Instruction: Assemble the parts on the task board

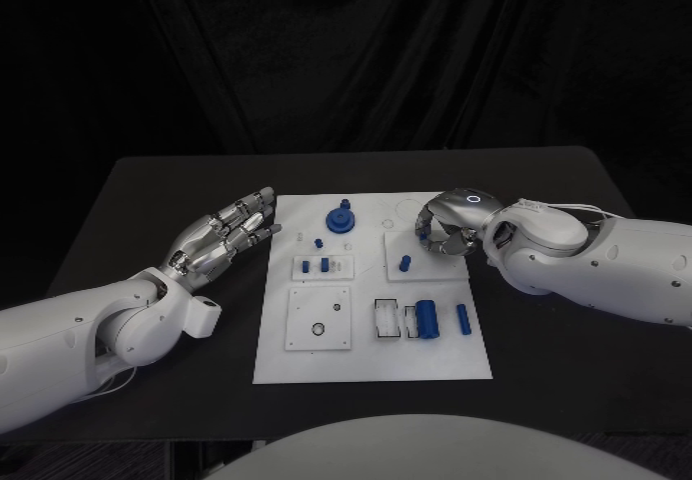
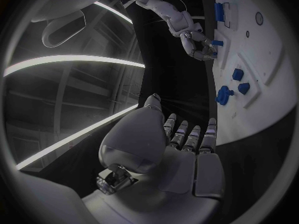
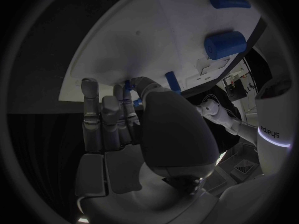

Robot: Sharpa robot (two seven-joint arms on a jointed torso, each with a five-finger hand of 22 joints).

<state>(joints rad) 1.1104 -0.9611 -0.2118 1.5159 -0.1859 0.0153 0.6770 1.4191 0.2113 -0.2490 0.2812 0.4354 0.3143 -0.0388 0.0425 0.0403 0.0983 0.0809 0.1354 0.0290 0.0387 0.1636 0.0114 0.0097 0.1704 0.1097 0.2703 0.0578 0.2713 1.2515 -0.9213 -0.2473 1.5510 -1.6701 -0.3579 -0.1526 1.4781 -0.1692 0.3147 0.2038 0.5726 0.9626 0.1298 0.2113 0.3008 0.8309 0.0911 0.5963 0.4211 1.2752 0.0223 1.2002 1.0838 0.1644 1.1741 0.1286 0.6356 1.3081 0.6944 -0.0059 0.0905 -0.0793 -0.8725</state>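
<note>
On the black table [image 1: 144, 190], the white task board [image 1: 372, 360] carries blue parts [image 1: 428, 320].

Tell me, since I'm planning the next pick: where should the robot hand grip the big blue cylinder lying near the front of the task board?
Probably across its round middle, coming from straight above. The big blue cylinder lies on its side on the task board, its long axis running near to far, so fingers could close on its two curved flanks. A slimmer blue peg lies beside it, leaving little room there.
</note>
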